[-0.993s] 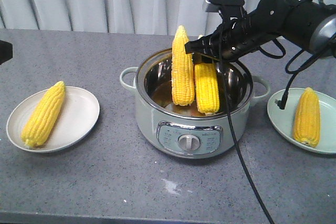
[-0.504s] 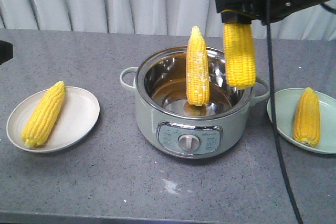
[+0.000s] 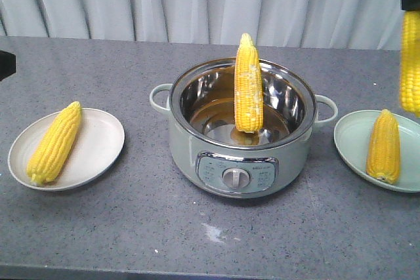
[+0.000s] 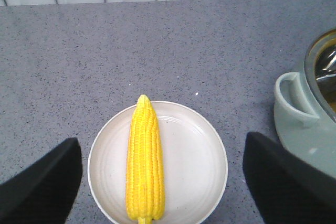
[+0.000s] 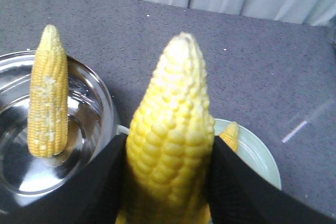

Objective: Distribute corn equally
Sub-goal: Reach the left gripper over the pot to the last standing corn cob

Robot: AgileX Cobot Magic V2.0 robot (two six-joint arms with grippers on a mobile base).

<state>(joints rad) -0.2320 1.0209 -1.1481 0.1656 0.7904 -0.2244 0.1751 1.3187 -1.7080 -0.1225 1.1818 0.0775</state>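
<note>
Swung clear of pot (image 3: 239, 155) and rightward since half a second ago: held cob (image 3: 411, 63), now hanging over right plate (image 3: 351, 142).
Left plate (image 3: 98, 142): left-plate cob (image 3: 56, 142) lying flat.
Left gripper (image 4: 161, 142) above it, fingers spread wide, empty.
Pot: pot cob (image 3: 248, 86) standing upright, alone.
Right gripper (image 5: 169, 139) clamped on held cob.
Right plate: right-plate cob (image 3: 384, 145) already there.
Judged: set down here, right two, left one; pot cob due left.
</note>
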